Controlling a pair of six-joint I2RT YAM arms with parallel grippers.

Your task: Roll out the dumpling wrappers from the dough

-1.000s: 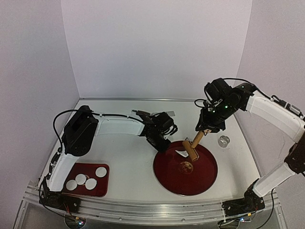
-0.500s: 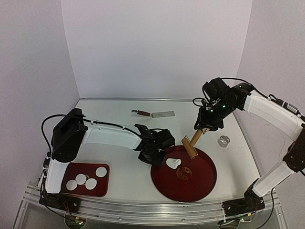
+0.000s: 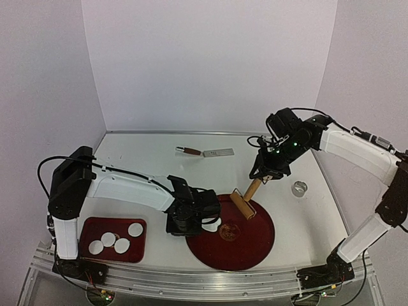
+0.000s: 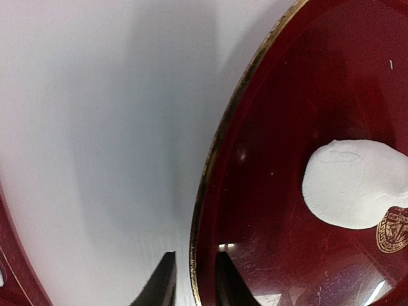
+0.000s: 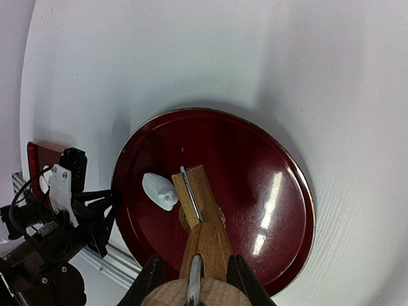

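In the left wrist view the dough piece [image 4: 350,185] runs off the right edge. The rolling pin [image 5: 207,245] is cropped at the right wrist view's bottom edge.

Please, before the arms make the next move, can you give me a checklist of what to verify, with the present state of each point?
1. Right end effector holds the roller: ok, its fingers close on the wooden handle.
2. Dough is on the round plate: ok, near the left rim.
3. Roller is over the dough: not ok, it is beside it.
4. Left end effector is clear of the plate: not ok, its fingers straddle the rim.
5. Four wrappers rest in the tray, away from the plate: ok.
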